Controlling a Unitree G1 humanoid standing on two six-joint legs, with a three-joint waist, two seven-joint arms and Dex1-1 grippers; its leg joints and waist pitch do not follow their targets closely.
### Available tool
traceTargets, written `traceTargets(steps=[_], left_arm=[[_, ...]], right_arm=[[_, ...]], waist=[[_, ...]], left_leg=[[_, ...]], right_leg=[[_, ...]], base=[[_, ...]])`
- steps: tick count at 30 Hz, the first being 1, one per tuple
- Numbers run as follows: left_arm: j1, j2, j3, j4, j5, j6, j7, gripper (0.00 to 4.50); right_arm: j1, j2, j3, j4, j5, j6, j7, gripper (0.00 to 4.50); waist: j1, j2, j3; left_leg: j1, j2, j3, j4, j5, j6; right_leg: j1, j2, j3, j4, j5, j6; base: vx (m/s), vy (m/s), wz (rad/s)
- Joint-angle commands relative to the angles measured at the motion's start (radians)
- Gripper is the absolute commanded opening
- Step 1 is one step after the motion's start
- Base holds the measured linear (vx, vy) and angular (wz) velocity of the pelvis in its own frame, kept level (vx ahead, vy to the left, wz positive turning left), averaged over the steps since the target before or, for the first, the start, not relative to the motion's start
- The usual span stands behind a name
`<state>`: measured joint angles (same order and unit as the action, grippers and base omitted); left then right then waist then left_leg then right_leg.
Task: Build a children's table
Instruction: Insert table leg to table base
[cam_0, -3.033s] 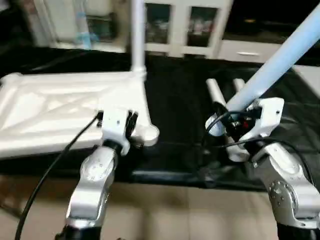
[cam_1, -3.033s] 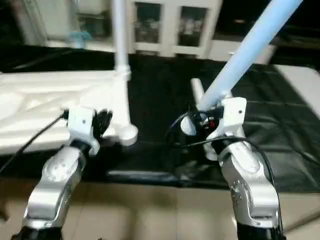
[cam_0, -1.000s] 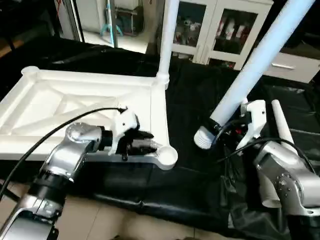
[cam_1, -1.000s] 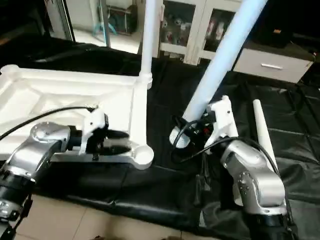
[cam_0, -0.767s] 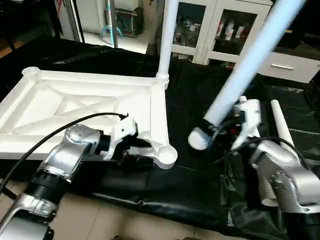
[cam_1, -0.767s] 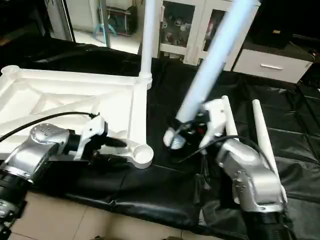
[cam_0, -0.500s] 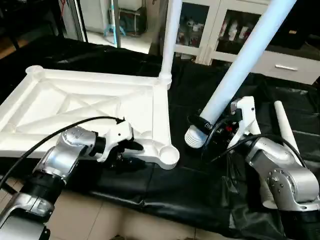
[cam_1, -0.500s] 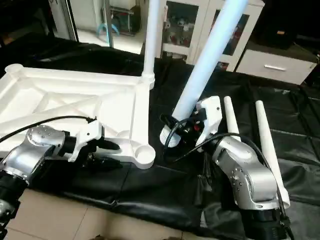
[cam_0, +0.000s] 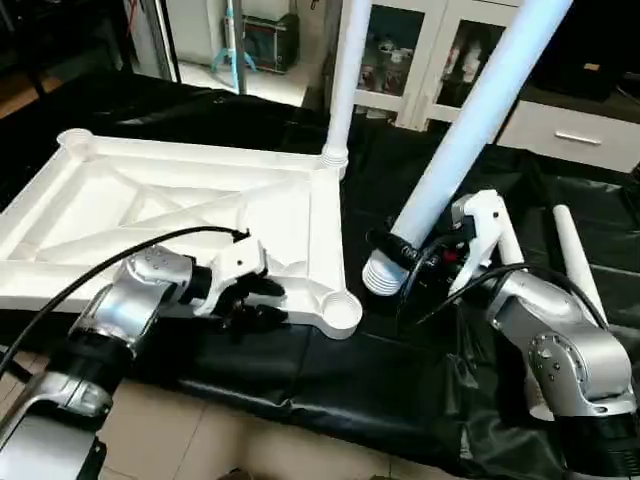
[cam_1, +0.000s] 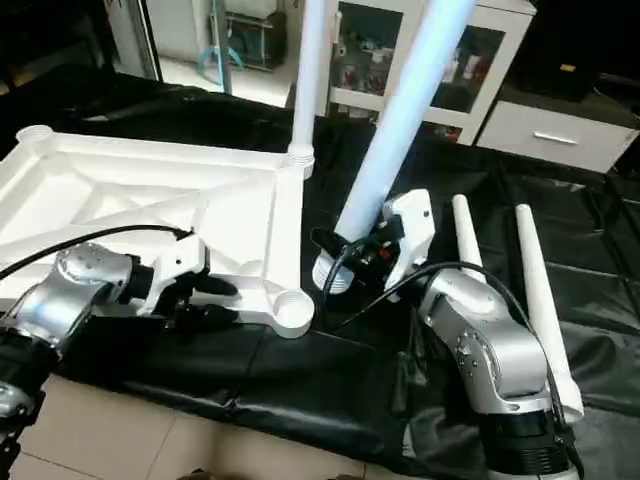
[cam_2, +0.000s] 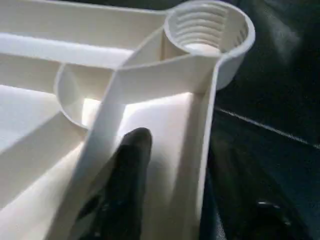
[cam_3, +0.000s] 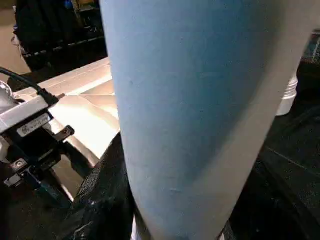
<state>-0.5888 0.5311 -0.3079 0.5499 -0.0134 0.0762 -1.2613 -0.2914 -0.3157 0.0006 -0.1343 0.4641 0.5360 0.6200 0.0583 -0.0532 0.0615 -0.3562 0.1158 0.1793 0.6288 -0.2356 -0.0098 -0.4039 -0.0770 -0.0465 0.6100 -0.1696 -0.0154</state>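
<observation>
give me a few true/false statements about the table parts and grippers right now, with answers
1. One leg already stands upright in a far corner of the tabletop. True.
2. The right gripper holds a leg. True.
3. The near corner socket already has a leg in it. False: it is empty, its threads showing.
4. The left gripper is at the tabletop's far edge. False: it is at the near edge, beside the empty socket.
5. Two spare legs lie on the black mat. True.

White parts on black sheeting

The tabletop (cam_0: 200, 215) is white with an X of ribs; the legs (cam_0: 470, 130) are white, one tinted pale blue. The sheeting (cam_0: 400, 370) is glossy black, the forearms (cam_0: 560, 350) silver, the fingers (cam_2: 127, 175) black.
</observation>
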Motion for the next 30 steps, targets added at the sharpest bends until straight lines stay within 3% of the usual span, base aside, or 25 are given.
traceTargets(steps=[1, 3, 8, 22, 27, 30], left_arm=[[-0.010, 0.000, -0.008, 0.006, 0.017, -0.013, 0.003, 1.82], [-0.013, -0.002, -0.004, 0.016, 0.018, -0.019, 0.003, 1.48], [-0.008, 0.010, -0.018, 0.027, 0.035, -0.044, -0.005, 1.23], [-0.003, 0.043, -0.044, 0.041, 0.077, -0.095, -0.019, 0.09], [0.007, 0.024, -0.028, 0.017, 0.065, -0.073, 0.002, 0.00], [0.034, -0.027, -0.022, -0.072, 0.034, -0.025, 0.024, 0.00]], right_arm=[[-0.019, -0.010, -0.008, -0.002, 0.004, -0.010, 0.008, 1.87], [-0.022, -0.011, -0.007, -0.001, 0.004, -0.009, 0.012, 1.87], [-0.020, -0.012, -0.005, -0.008, 0.004, -0.004, 0.013, 1.87], [-0.028, -0.004, -0.007, 0.006, 0.000, -0.012, 0.011, 1.87], [-0.034, 0.007, -0.009, 0.014, 0.007, -0.011, 0.008, 1.87], [-0.056, 0.033, -0.005, 0.019, 0.039, 0.041, -0.003, 1.87]], waist=[[0.001, 0.006, -0.059], [0.000, 0.005, -0.058], [0.000, 0.006, -0.055], [-0.002, 0.009, -0.055], [-0.012, 0.011, -0.058], [-0.012, 0.012, -0.058]], left_leg=[[0.017, 0.116, -0.045, -0.105, -0.168, -0.034], [0.016, 0.117, -0.045, -0.105, -0.178, -0.035], [0.017, 0.118, -0.048, -0.108, -0.225, -0.050], [0.015, 0.118, -0.050, -0.112, -0.236, -0.059], [0.014, 0.117, -0.048, -0.110, -0.203, -0.053], [0.015, 0.119, -0.047, -0.107, -0.190, -0.047]], right_leg=[[0.038, -0.104, 0.058, -0.059, -0.187, -0.239], [0.038, -0.105, 0.058, -0.061, -0.202, -0.238], [0.034, -0.106, 0.060, -0.069, -0.279, -0.217], [0.034, -0.106, 0.061, -0.069, -0.272, -0.213], [0.038, -0.105, 0.060, -0.061, -0.200, -0.241], [0.039, -0.107, 0.060, -0.060, -0.175, -0.265]], base=[[0.000, 0.000, 0.00], [0.000, 0.000, 0.00], [0.000, 0.000, 0.00], [0.000, 0.000, 0.00], [0.000, 0.000, 0.00], [0.000, 0.000, 0.00]])
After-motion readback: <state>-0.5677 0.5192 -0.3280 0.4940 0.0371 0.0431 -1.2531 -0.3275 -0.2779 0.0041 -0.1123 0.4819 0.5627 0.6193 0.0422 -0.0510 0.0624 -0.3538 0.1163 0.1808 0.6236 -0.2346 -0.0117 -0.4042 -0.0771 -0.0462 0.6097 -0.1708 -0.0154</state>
